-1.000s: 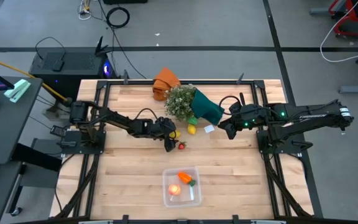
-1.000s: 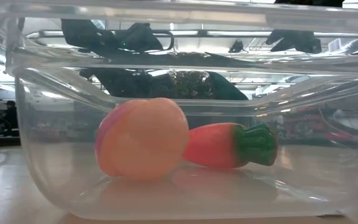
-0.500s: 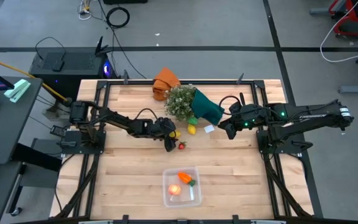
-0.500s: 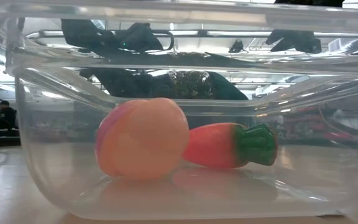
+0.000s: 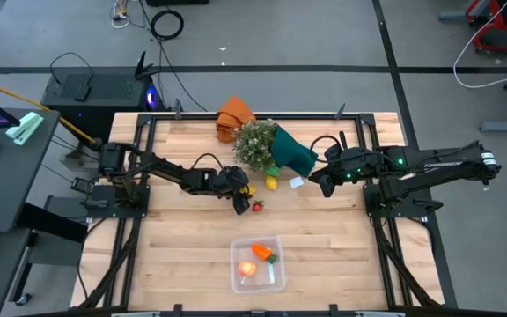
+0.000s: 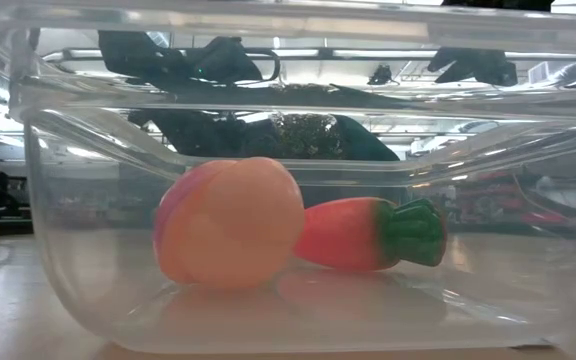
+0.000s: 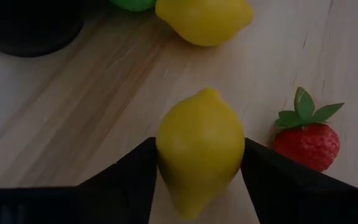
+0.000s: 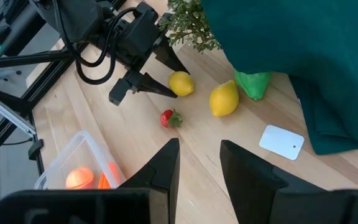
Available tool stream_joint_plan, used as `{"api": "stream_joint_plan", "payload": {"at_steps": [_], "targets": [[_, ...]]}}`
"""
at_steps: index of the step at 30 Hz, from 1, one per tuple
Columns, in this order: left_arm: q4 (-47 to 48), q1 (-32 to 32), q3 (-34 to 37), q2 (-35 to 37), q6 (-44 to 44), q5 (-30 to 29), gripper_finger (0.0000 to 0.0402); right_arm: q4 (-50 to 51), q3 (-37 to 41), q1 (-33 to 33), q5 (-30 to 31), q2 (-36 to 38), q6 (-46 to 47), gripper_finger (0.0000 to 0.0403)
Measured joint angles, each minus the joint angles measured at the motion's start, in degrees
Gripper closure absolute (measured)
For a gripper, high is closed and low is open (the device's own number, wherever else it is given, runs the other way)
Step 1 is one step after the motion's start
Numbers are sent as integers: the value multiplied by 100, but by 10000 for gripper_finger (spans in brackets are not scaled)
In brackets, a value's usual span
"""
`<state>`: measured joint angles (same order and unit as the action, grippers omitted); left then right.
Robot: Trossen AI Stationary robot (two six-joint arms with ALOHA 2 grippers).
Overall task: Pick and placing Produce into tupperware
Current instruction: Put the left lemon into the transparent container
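Note:
My left gripper (image 7: 197,183) stands at mid-table with a yellow lemon (image 7: 199,146) between its two fingers. A second lemon (image 5: 272,183) and a small red berry (image 7: 306,143) lie on the wood close by. The clear tupperware (image 5: 236,282) sits near the front edge. Inside it a peach (image 6: 230,222) and a carrot (image 6: 368,233) rest on its floor. My right gripper (image 8: 201,168) hovers open above the table's right side, with nothing between its fingers. My left gripper has the lemon's two long sides (image 7: 166,149) between its fingers (image 7: 135,174), one finger on each side. The fingers slant down from the table's left and lie along the lemon. The lemon rests on the wood.
A bushy plant (image 5: 255,143) in teal wrap (image 5: 293,151) lies just beyond the lemons, with an orange cloth (image 5: 234,114) at the far edge. A white card (image 8: 281,142) lies near the wrap. Bare wood stretches between the lemons and the tupperware.

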<state>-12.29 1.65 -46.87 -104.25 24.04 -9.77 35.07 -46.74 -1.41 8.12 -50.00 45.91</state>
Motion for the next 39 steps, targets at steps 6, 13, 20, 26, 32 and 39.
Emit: {"api": "stream_joint_plan", "payload": {"at_steps": [6,13,20,26,32,39], "targets": [[-43,0,2,0,130,1,166,0,0,-1,0,0,0,318],[-207,0,2,0,299,48,190,0,0,0,0,0,0,318],[-612,-78,4,83,395,295,170,0,0,-2,0,1,1,318],[-634,-389,4,253,395,307,181,2,0,0,0,2,-13,318],[-745,-741,-3,345,529,313,188,2,0,0,0,0,-56,318],[-710,-991,-327,345,535,311,173,2,-2,0,0,2,-66,318]]}}
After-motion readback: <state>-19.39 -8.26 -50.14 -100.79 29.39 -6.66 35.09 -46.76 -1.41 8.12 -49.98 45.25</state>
